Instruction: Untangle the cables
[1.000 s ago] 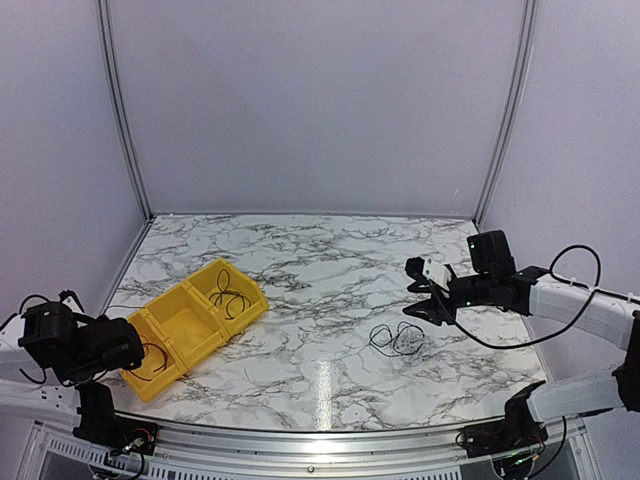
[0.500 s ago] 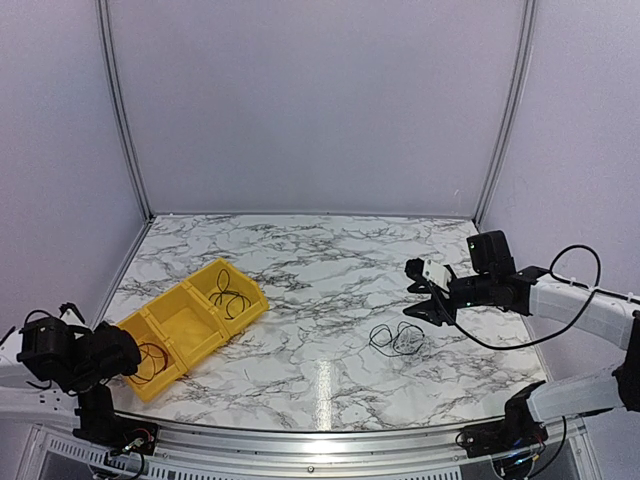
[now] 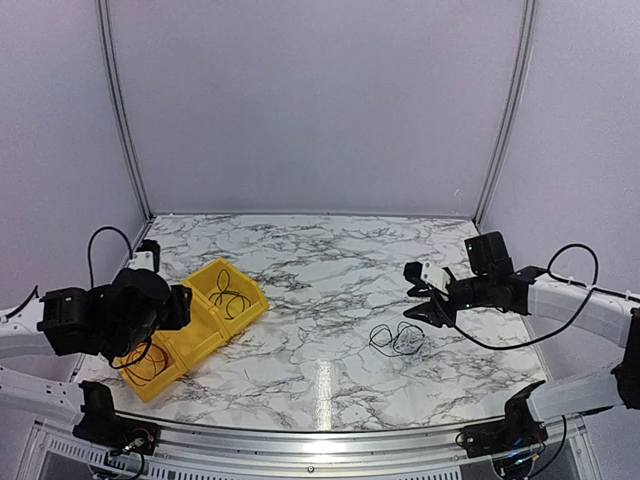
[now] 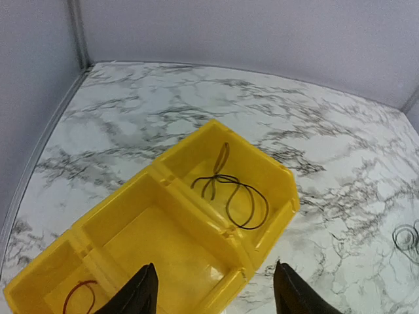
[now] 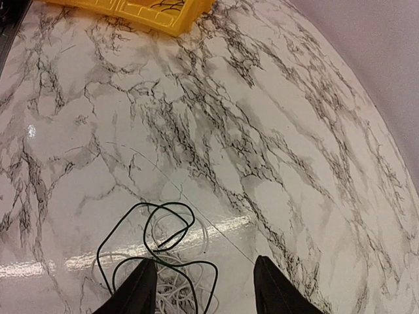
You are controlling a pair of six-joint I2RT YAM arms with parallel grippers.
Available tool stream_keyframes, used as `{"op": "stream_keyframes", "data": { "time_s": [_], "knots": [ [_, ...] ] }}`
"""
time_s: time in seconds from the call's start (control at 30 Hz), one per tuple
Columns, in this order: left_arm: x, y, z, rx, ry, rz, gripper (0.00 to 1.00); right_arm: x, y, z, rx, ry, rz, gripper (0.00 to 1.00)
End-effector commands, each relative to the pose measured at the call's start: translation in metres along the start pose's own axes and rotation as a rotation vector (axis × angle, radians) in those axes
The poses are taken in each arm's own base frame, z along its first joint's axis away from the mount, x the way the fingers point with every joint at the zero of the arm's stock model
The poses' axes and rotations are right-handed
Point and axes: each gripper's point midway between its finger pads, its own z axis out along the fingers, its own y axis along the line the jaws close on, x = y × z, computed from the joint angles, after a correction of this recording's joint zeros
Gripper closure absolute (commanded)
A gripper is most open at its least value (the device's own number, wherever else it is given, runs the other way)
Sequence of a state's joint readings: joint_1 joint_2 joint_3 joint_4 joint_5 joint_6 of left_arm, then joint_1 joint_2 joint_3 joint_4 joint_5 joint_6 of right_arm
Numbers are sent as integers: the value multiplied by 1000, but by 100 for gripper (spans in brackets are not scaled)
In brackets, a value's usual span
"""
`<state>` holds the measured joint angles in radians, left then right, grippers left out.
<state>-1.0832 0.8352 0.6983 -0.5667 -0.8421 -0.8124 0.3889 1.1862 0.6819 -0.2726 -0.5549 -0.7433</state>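
Note:
A tangle of thin black and white cables [image 3: 395, 338] lies on the marble table, right of centre. My right gripper [image 5: 206, 289] hovers open just behind and above the tangle [image 5: 160, 261], with nothing between its fingers. One black cable [image 4: 232, 190] lies loose in the far compartment of the yellow bin [image 4: 196, 226]. A dark loop [image 4: 78, 296] lies in the near compartment. My left gripper [image 4: 213, 294] is open and empty above the bin's middle compartment.
The yellow bin [image 3: 250, 312] has three compartments and sits at the table's left side, angled. Grey walls with metal rails [image 3: 120, 110] close in the back and sides. In the top view the left arm [image 3: 110, 315] covers part of the bin.
The left arm has risen from low at the near left and swung over the bin, and its jaws have opened. The right gripper has barely moved.

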Motion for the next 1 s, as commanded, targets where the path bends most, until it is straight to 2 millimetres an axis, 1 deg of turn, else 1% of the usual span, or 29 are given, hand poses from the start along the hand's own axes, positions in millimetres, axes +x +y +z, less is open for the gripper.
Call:
{"op": "stream_keyframes", "data": {
  "time_s": [0.0, 0.03, 0.07, 0.1, 0.13, 0.2, 0.27, 0.33, 0.37, 0.43, 0.47, 0.53, 0.63, 0.77, 0.9, 0.97],
  "knots": [
    [-18, -119, 3, 420, -53, 240, 39, 11, 0, 6, -17, 69, -29, 52],
    [-18, -140, 4, 483, -54, 231, 39, 15, -1, 8, -18, 88, -26, 55],
    [-10, -162, 6, 557, -22, 245, 39, 18, -2, 9, -21, 103, -20, 57],
    [-3, -180, 10, 597, 9, 259, 39, 20, -1, 11, -33, 116, -9, 57],
    [4, -193, 16, 612, 45, 264, 39, 21, 0, 14, -42, 120, 2, 58],
    [16, -215, 30, 616, 114, 249, 39, 20, 3, 20, -63, 126, 14, 57],
    [26, -233, 37, 647, 157, 211, 38, 19, 7, 30, -65, 142, 8, 55],
    [32, -251, 31, 746, 185, 143, 37, 15, 5, 42, -32, 163, 31, 50],
    [34, -255, 29, 777, 193, 98, 36, 10, 2, 47, -24, 167, 68, 49],
    [40, -254, 34, 765, 214, 39, 36, 4, -5, 55, -31, 177, 142, 49],
    [43, -251, 37, 750, 222, 22, 36, 3, -8, 60, -34, 186, 167, 49],
    [53, -241, 42, 714, 236, 7, 35, 11, -10, 70, -18, 225, 178, 49],
    [62, -238, 36, 754, 257, -15, 37, 31, -11, 82, 23, 313, 159, 50],
    [71, -239, 29, 792, 292, -16, 38, 41, -13, 87, 44, 350, 173, 53],
    [78, -238, 32, 780, 310, -20, 38, 42, -11, 88, 31, 354, 184, 57],
    [82, -238, 36, 769, 318, -25, 39, 42, -10, 88, 30, 356, 185, 61]
  ]
}}
